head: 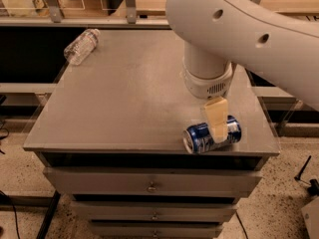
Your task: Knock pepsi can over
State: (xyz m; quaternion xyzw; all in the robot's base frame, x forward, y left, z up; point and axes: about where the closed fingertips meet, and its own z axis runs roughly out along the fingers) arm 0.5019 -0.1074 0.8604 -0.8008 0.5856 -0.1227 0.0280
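The pepsi can (199, 137), dark blue with a silver end and pale markings, lies on its side on the grey table top (124, 98), near the front right edge, its silver end facing front left. My gripper (218, 129) hangs from the big white arm (239, 29) and reaches down right over the middle of the can, its tan tip in front of the can's body. The taller slim can is out of view.
A clear plastic water bottle (81, 46) lies on its side at the table's back left corner. Drawers (152, 185) sit under the table top. The table's front edge runs just in front of the can. A shelf stands behind the table.
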